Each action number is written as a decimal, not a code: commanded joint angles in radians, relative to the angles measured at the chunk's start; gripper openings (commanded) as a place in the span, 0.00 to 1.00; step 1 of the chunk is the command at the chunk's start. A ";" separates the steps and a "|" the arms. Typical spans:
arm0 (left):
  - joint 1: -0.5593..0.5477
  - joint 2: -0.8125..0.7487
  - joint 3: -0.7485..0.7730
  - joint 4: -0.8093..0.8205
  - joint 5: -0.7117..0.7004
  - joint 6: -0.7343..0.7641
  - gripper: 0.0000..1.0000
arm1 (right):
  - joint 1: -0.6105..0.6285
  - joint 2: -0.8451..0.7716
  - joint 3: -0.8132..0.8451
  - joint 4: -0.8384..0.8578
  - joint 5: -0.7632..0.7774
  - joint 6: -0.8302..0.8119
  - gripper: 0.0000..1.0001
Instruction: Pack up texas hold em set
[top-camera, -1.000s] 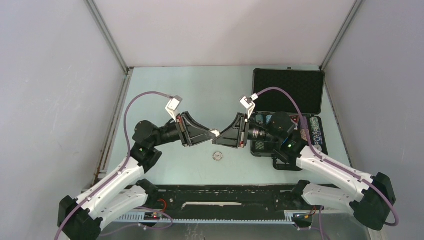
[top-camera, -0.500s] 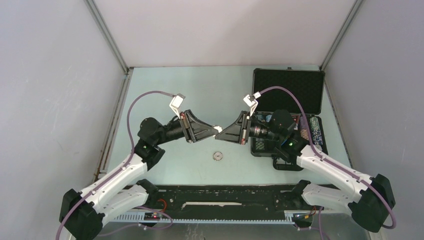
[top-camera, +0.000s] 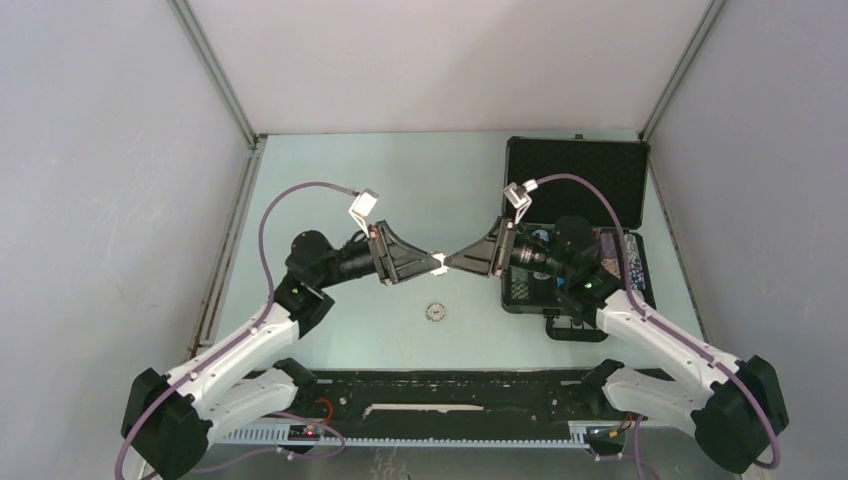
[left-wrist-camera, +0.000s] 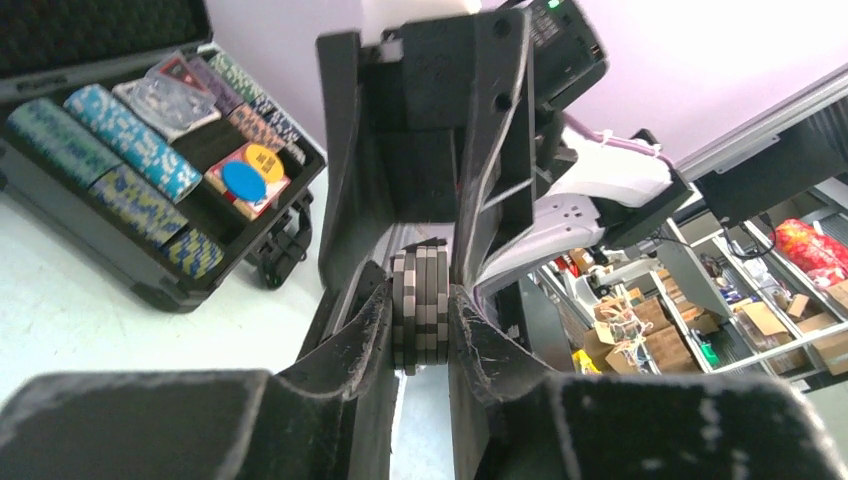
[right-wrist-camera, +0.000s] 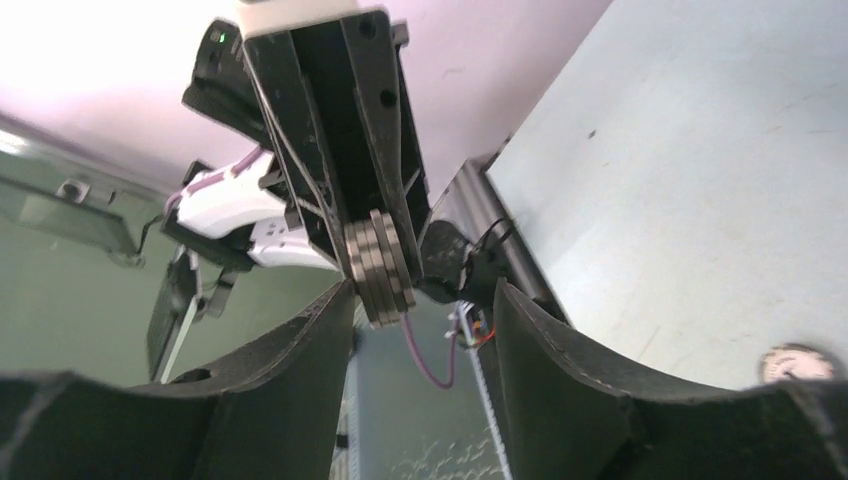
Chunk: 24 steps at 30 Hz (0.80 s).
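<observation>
Mid-air handover — left end effector (left-wrist-camera: 420, 300) clamps the poker chip stack (left-wrist-camera: 421, 335), right end effector (right-wrist-camera: 422, 295) gapes around it — release early and chips could scatter.

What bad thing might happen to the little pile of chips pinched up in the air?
1. The left gripper pinches the chip stack above the table; the right gripper's jaws stand open near it. If the left lets go before the right closes, chips would likely fall and scatter.
2. The two grippers crowd close together, so a bump might knock the stack loose.
3. A loose chip lies on the table, outside the case; it may get forgotten.
</observation>
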 joint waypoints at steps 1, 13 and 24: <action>-0.013 0.016 0.067 -0.125 -0.017 0.111 0.01 | -0.075 -0.110 0.006 -0.143 0.049 -0.081 0.64; -0.245 0.393 0.443 -0.562 -0.335 0.659 0.00 | -0.457 -0.310 0.286 -1.132 0.576 -0.580 0.70; -0.412 0.936 0.926 -0.679 -0.398 0.888 0.00 | -0.588 -0.371 0.405 -1.228 0.676 -0.622 0.98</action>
